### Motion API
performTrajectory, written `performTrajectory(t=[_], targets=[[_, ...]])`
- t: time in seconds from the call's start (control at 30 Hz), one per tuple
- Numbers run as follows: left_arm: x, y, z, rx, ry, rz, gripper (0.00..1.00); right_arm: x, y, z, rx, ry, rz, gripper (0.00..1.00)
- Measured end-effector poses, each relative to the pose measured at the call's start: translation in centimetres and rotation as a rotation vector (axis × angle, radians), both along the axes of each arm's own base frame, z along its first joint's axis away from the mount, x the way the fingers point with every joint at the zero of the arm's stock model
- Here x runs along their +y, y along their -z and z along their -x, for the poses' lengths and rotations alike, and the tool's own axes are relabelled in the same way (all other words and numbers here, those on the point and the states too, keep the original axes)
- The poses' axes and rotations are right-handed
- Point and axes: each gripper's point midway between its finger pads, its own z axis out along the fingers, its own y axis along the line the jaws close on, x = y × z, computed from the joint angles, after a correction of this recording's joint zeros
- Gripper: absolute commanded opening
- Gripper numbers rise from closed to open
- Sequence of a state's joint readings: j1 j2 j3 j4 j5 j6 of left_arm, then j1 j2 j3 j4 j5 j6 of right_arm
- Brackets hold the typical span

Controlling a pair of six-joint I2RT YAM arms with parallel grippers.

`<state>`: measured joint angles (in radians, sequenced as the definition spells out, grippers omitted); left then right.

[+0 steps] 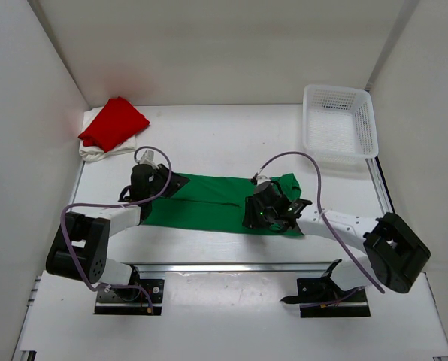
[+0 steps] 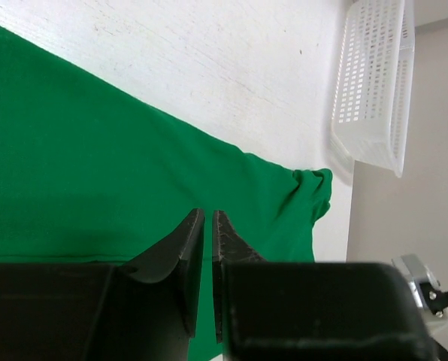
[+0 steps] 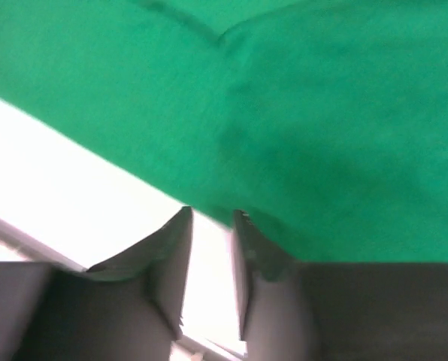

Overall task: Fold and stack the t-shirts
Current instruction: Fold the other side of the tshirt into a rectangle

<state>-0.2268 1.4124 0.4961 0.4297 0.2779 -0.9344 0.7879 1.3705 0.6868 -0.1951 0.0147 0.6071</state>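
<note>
Fingers [image 2: 185, 252], left and right, hang over the green t-shirt [image 1: 209, 203].

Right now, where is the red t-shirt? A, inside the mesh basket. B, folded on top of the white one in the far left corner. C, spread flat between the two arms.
B: the red t-shirt sits folded on the white t-shirt in the far left corner; the green t-shirt is the one spread flat.
</note>
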Motion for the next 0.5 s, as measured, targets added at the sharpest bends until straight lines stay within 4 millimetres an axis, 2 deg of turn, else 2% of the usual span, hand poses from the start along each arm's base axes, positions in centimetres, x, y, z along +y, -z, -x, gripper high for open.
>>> performTrajectory(t=[0.07, 0.17, 0.23, 0.27, 0.33, 0.4, 0.5], targets=[[0.0, -0.1, 0.0, 0.000, -0.002, 0.004, 0.22, 0.0, -0.1, 0.9, 0.015, -0.014, -0.019, 0.31], [0.0, -0.1, -0.1, -0.002, -0.004, 0.006, 0.23, -0.9, -1.2, 0.4, -0.003, 0.015, -0.044, 0.26], [-0.1, -0.1, -0.1, -0.002, -0.002, 0.006, 0.23, -2.0, -2.3, -0.7, -0.043, 0.054, -0.074, 0.15], [-0.2, -0.1, -0.1, -0.001, 0.001, 0.006, 0.23, -2.9, -2.8, -1.4, -0.062, 0.087, -0.093, 0.12], [-0.7, 0.0, -0.1, 0.003, 0.012, 0.007, 0.24, -5.7, -2.8, -2.9, -0.087, 0.179, -0.105, 0.00], [-1.4, 0.4, -0.4, 0.014, 0.025, 0.005, 0.23, -8.8, -1.9, -4.2, -0.086, 0.277, -0.091, 0.00], [-2.0, 1.3, -1.5, 0.041, 0.033, 0.006, 0.23, -13.1, -1.0, -5.8, -0.074, 0.412, -0.101, 0.19]])
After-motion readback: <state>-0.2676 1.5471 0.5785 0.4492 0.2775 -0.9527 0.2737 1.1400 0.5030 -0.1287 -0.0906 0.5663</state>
